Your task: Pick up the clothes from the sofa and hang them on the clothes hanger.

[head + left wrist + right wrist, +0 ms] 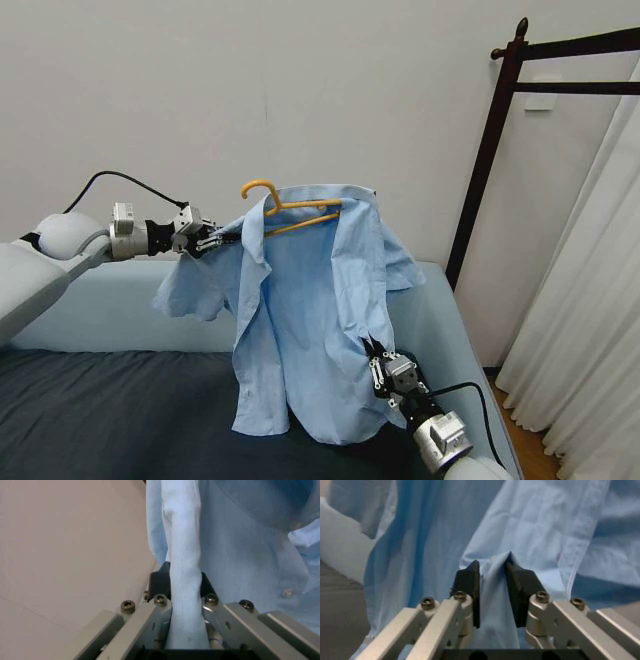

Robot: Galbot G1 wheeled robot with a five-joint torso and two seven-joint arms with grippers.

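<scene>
White wall [300, 80], pale sofa [90, 310]. One blue shirt [300, 320] on one yellow hanger [285, 208], above the sofa; left claw [218, 240] clamped on fabric at 9 o'clock, right claw [372, 352] opening around fabric at 5 o'clock.

The shirt [300, 320] is draped over the hanger [285, 210] and held above the sofa [100, 400]. Its upper left edge is clamped in the left gripper [215, 240], its lower right edge lies loose in the opening right gripper [380, 362]. The clothes rack [490, 160] is set at the sofa's far right corner, with the curtain [590, 330] further right.
</scene>
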